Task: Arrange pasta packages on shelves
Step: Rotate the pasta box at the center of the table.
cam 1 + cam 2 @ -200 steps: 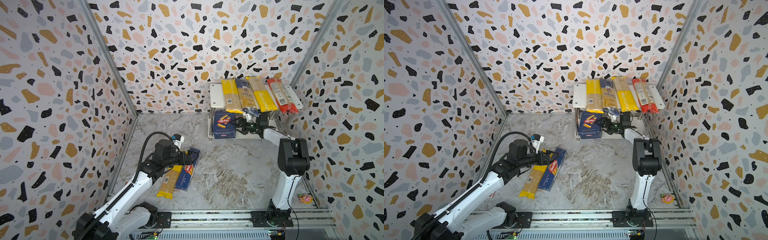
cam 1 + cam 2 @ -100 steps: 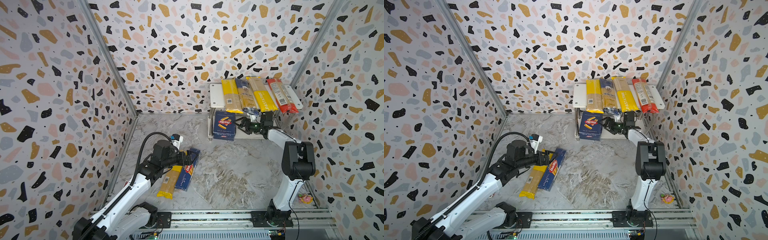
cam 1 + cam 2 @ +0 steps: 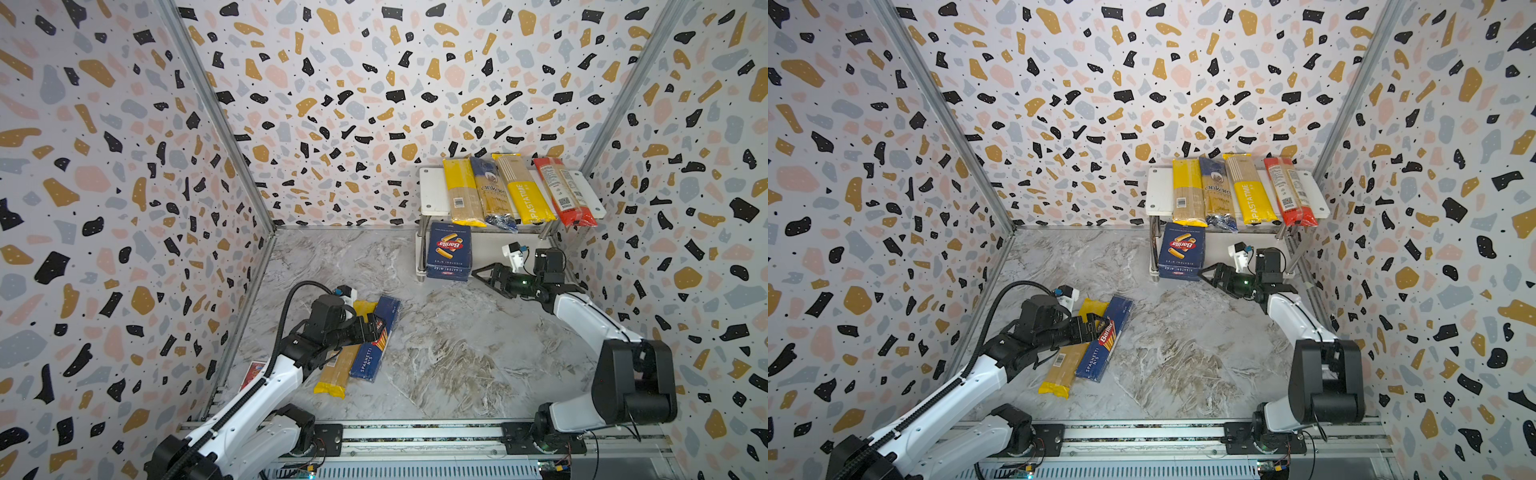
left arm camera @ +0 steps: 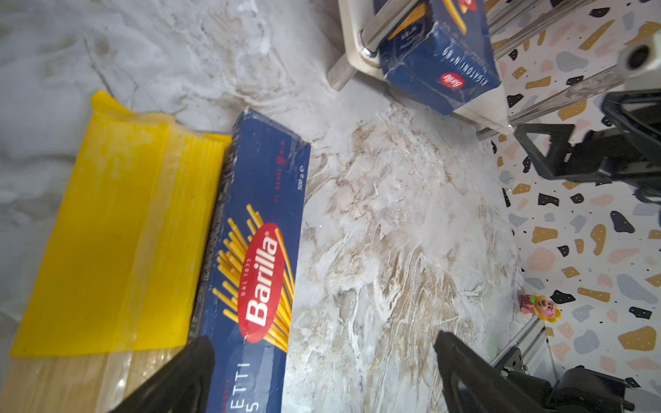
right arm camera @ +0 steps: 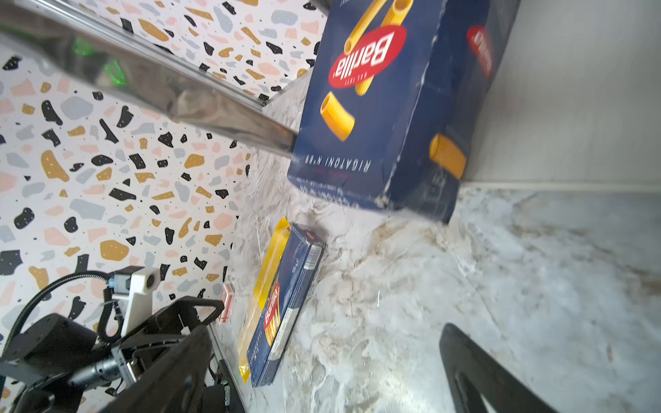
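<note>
The shelves (image 3: pixel 432 195) stand at the back right. Their top board carries a yellow bag (image 3: pixel 461 189), a dark blue bag (image 3: pixel 492 195), a second yellow bag (image 3: pixel 521 193) and a red bag (image 3: pixel 561 191). The wide rigatoni box (image 3: pixel 449 251) stands on the lower board. My right gripper (image 3: pixel 484 279) hangs open just right of that box, holding nothing (image 5: pixel 325 329). On the floor a slim blue Barilla box (image 3: pixel 376 338) lies beside another yellow bag (image 3: pixel 334 370). Above their far ends my left gripper (image 3: pixel 374 326) is open and empty (image 4: pixel 322 338), one finger over the box.
A small red card (image 3: pixel 253 372) lies by the left wall, behind my left arm. A pink toy (image 4: pixel 540 307) sits at the right wall near the front rail (image 3: pixel 415 434). Marble floor (image 3: pixel 457 353) stretches between the two arms.
My right gripper has drawn back out from under the top board toward the front, leaving the rigatoni box standing. The left gripper has stayed over the floor packs.
</note>
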Robot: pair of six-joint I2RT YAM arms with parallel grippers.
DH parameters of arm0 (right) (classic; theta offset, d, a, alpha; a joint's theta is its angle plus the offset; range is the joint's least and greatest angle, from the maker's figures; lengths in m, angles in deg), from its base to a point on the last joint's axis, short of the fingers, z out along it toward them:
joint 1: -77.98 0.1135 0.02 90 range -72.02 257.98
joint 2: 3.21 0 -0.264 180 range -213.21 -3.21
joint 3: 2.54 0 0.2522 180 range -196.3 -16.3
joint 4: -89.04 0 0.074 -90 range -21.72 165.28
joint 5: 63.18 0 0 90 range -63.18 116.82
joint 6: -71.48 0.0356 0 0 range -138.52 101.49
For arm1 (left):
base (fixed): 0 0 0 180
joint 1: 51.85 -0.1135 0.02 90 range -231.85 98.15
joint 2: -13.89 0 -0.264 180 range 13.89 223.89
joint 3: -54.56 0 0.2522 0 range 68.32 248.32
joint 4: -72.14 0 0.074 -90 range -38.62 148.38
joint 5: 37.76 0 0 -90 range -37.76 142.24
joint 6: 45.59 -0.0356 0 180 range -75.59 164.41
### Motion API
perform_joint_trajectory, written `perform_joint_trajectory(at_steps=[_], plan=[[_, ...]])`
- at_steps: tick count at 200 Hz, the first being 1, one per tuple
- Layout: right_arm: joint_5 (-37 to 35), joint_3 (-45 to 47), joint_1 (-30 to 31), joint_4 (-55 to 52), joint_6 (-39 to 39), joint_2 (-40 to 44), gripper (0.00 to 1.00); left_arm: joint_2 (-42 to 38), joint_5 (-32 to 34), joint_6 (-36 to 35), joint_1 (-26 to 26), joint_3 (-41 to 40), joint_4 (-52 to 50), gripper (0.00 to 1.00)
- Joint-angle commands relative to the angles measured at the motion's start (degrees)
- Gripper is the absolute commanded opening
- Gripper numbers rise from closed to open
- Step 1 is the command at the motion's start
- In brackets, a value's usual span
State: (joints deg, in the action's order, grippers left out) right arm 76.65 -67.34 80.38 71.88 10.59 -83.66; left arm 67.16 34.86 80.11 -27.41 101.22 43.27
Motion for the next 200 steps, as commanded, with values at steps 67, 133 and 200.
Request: perform_joint_trajectory(at_steps=[67,133,200], plan=[[-20.7,13.1,32.6,-2.8,7.0,20.0,0.99,-5.3,6.6,6.1,-0.2,-6.5,-3.5,0.8],[-24.2,21.0,38.5,-0.8,8.5,26.7,0.99,-1.4,6.8,7.9,0.8,-9.2,0.1,0.8],[-22.4,23.7,38.5,2.2,8.3,26.2,1.0,8.2,16.0,9.2,9.1,-6.3,1.1,0.8]])
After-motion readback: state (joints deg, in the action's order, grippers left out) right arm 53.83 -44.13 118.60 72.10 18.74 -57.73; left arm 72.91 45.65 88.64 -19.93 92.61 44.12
